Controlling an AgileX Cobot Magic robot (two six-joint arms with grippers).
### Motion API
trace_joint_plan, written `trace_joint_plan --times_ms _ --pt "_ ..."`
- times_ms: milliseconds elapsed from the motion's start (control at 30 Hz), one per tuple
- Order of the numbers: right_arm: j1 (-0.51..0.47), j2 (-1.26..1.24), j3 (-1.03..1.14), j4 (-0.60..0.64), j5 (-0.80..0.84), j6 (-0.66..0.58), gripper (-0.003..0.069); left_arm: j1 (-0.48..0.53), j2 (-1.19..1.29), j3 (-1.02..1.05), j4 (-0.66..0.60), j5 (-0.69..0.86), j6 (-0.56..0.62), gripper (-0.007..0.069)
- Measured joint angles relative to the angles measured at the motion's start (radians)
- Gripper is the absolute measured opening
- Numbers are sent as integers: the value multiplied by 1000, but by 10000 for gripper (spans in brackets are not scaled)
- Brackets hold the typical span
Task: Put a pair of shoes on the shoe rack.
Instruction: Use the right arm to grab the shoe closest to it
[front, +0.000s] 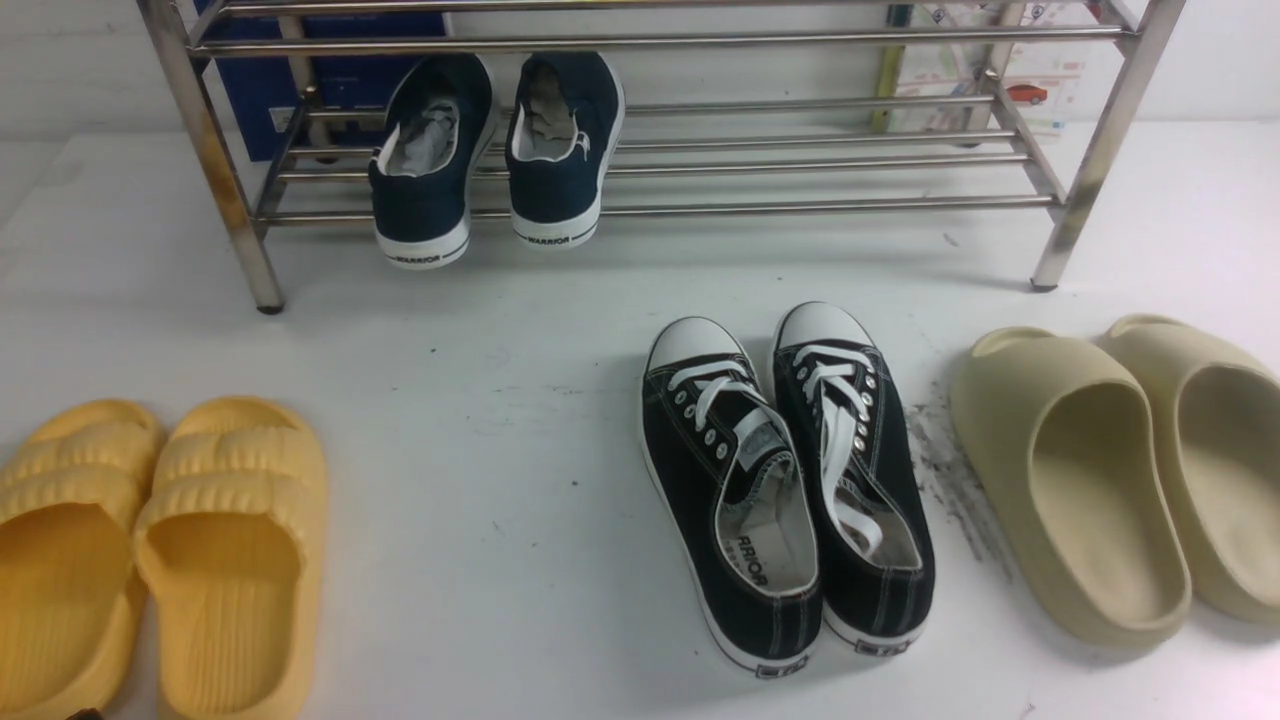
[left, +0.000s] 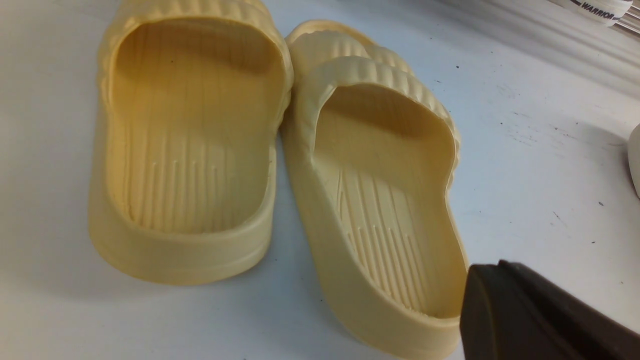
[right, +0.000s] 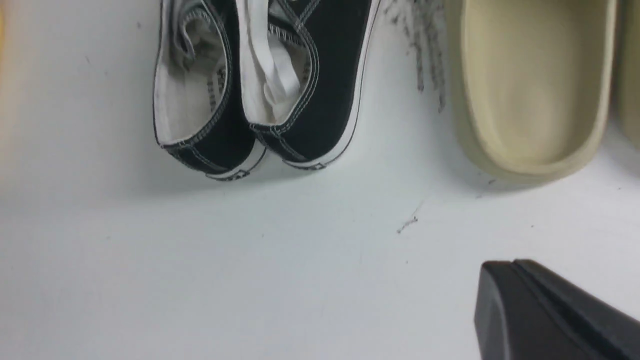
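The pair of black canvas sneakers, left shoe (front: 730, 500) and right shoe (front: 850, 470), stands side by side on the white floor, toes toward the shoe rack (front: 700, 210). Their heels show in the right wrist view (right: 220, 140). The silver tube rack stands at the back. My left gripper (left: 500, 267) looks shut and empty, hovering by the heel of a yellow slipper (left: 380, 200). My right gripper (right: 512, 267) looks shut and empty over bare floor, behind the sneakers' heels and apart from them. Neither gripper shows in the front view.
Two navy WARRIOR slip-ons (front: 430, 170) sit on the rack's lower shelf at its left end. Yellow slippers (front: 230, 560) lie at the front left. Beige slippers (front: 1080, 480) lie at the right, also in the right wrist view (right: 530, 85). Dark scuff marks (front: 950, 470) lie between sneakers and beige slippers.
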Motion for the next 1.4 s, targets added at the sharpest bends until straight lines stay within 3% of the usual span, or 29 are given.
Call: trace_joint_plan --times_ms 133,233,300,400,433,467,533,600,633,767,900,967,1100,1167,1200,1233,1300,1333,1400 --pt "81 210 -124 24 43 -14 13 0 0 0 0 0 0 1" --pt "242 327 -203 -5 19 42 13 0 0 0 0 0 0 5" --pt "427 431 -267 -95 -29 149 18 0 0 0 0 1 0 8" --pt "597 535 -337 -223 -89 271 52 0 0 0 0 1 0 11" --pt "609 542 -337 -232 -93 280 56 0 0 0 0 1 0 11" --pt "690 603 -381 -301 -118 350 96 0 0 0 0 1 0 13" --pt "761 674 -423 -377 -138 424 158 0 0 0 0 1 0 16" --pt "800 735 -468 -428 -148 473 244 0 0 0 0 1 0 17" --pt "803 741 -472 -433 -148 482 254 0 0 0 0 1 0 17" --pt "822 890 -540 -485 -182 518 443 0 0 0 0 1 0 20" --pt "822 983 -546 -504 -202 525 494 0 0 0 0 1 0 20" --pt "822 1012 -546 -503 -211 526 489 0 0 0 0 1 0 21" --pt "822 1068 -550 -496 -235 528 382 0 0 0 0 1 0 28" --pt "822 1068 -555 -491 -238 528 275 0 0 0 0 1 0 30" --pt "822 1068 -554 -489 -239 528 264 0 0 0 0 1 0 31" --pt "822 1067 -560 -479 -238 528 170 0 0 0 0 1 0 34" --pt "822 1065 -566 -472 -236 528 113 0 0 0 0 1 0 36" --pt "822 1064 -575 -455 -225 528 45 0 0 0 0 1 0 37" --pt "826 1056 -593 -441 -185 528 20 0 0 0 0 1 0 39"
